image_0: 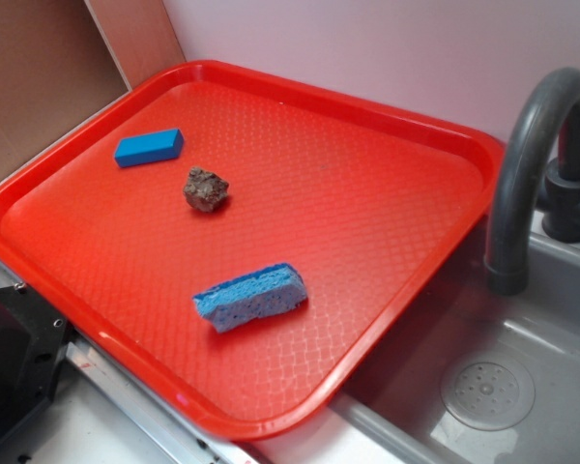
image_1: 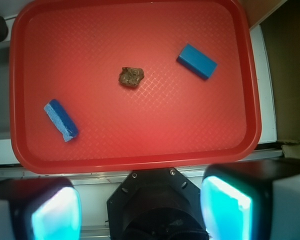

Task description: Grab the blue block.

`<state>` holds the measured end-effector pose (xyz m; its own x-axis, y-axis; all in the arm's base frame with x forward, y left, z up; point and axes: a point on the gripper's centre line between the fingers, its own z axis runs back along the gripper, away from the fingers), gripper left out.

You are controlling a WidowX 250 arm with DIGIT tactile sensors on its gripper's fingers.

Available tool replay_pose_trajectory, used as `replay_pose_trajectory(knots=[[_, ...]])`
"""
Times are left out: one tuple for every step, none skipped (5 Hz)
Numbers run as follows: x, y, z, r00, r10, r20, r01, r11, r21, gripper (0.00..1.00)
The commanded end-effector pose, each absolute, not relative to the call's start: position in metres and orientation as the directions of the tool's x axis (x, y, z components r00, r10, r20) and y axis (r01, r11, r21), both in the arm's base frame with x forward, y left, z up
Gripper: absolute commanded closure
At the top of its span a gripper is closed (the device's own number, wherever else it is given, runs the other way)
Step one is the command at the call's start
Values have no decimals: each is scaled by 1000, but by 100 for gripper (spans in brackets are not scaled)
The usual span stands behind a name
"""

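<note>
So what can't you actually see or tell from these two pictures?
- Exterior view: the gripper is out of frame; the faucet is cut off by the right edge.
- Wrist view: the gripper fingers are blurred and cropped at the bottom.
- The blue block, rock and sponge undersides are hidden against the tray.

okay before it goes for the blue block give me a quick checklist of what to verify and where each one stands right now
1. Blue block in view, lying flat on the red tray: ok.
2. Block apart from the brown rock and the blue sponge: ok.
3. Tool open, pads spread wide: ok.
4. Tool empty: ok.
5. Tool above the block: not ok, it hangs over the tray's near edge.
6. Jaws lined up with the block's narrow sides: cannot tell, the block lies slanted in the wrist view.
</note>
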<state>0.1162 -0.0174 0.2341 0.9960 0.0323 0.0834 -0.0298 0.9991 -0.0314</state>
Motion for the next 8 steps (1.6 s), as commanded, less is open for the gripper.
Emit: replay_pose_trajectory(knots=[[116,-17,234,996,32,83,-30,999,-31,0],[142,12,227,978,-171,118,183,978,-104,0],[165,32,216,912,-360,196,392,905,-163,0],[185,48,198,863,-472,184,497,858,-132,0],[203,64,173,797,-581,163,596,801,-57,0],[222,81,149,802,-586,112,591,807,-6,0],[235,99,134,817,-569,91,571,821,11,0],[243,112,116,822,-566,66,567,824,-5,0]])
